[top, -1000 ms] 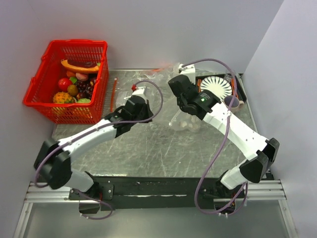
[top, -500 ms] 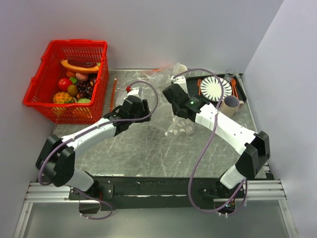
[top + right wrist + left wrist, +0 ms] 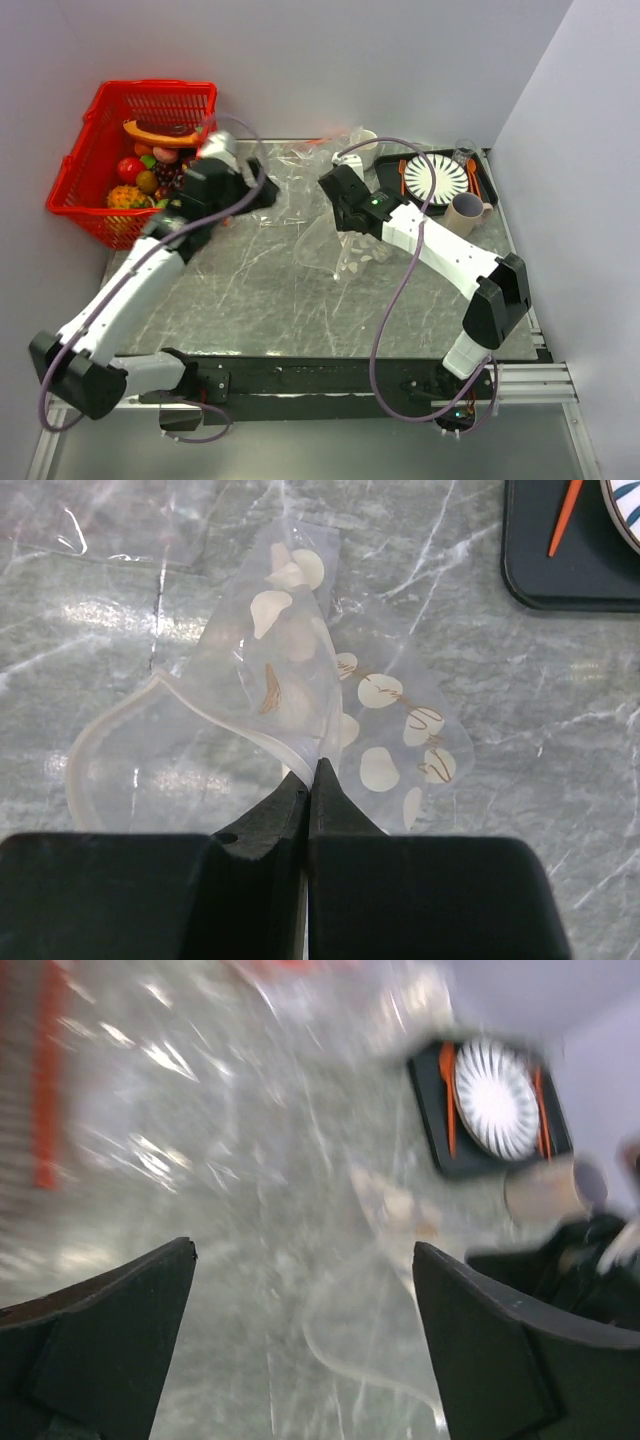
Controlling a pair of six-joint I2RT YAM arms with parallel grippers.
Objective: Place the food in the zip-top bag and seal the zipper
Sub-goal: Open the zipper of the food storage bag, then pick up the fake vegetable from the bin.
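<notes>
1. The right end effector was clamped with its jaws together on the rim of the zip-top bag. I judge this was to lift the mouth off the worktop and keep it open for loading.
2. The bag lay near the middle of the worktop, partly raised. Its zipper was not sealed, and no food showed inside.
3. The left end effector had its fingers wide apart with nothing between them. It was moving fast over the left-centre of the worktop, to the right of the red basket.
4. The food was in that basket, so I judge the left arm was moving there to pick a first piece.
</notes>
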